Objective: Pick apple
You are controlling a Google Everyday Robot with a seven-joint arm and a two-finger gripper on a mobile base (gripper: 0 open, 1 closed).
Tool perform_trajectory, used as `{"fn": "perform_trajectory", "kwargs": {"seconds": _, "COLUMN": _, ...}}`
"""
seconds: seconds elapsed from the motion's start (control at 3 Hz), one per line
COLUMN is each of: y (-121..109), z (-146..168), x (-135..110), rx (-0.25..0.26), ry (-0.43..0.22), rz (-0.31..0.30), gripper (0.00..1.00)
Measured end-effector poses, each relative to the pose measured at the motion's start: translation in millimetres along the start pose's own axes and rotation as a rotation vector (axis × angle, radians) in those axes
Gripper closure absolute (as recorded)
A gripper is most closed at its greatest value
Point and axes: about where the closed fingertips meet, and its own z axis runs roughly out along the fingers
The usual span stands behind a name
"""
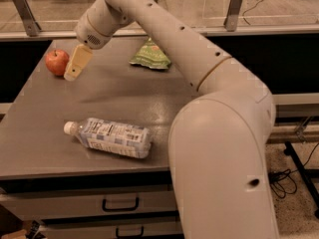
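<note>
Grey, faintly speckled laminate covers the surface (114,91), the top of a cabinet whose grey drawers (75,203) sit under the front edge, each with a black bar handle. Beyond the far edge a pale rail crosses the room on metal posts, one at the far left (20,9) and another further right (234,6), with a light floor behind them. Off the right edge the floor is speckled, and black cables (286,176) trail across it.

Near the far left corner the apple (57,61) sits on the surface. It is round and red-orange, with a paler sheen towards its top, and it is small next to the bottle. Just to its right hangs the gripper (71,75), a yellowish piece tilted with its tip down and towards the left edge, low over the surface. It is open and seen side-on, so I cannot tell whether it touches the apple.

Closer to the front edge, left of the middle, a clear plastic water bottle (112,137) lies on its side, its white cap pointing towards the left edge and a pale printed label around its body. At the far edge, about midway along, lies a crumpled green bag (150,58).

The cream-coloured arm (169,39) rises from a bulky section that hides the front right corner, then sweeps up and across the far edge to the gripper.
</note>
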Motion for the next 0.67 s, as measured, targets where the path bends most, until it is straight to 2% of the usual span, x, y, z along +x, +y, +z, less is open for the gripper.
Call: {"fn": "perform_trajectory", "kwargs": {"seconds": 0.67, "y": -37.7, "z": 45.9, "x": -4.9, "rx": 0.101, "ry": -0.095, "rz": 0.211, "gripper": 0.0}}
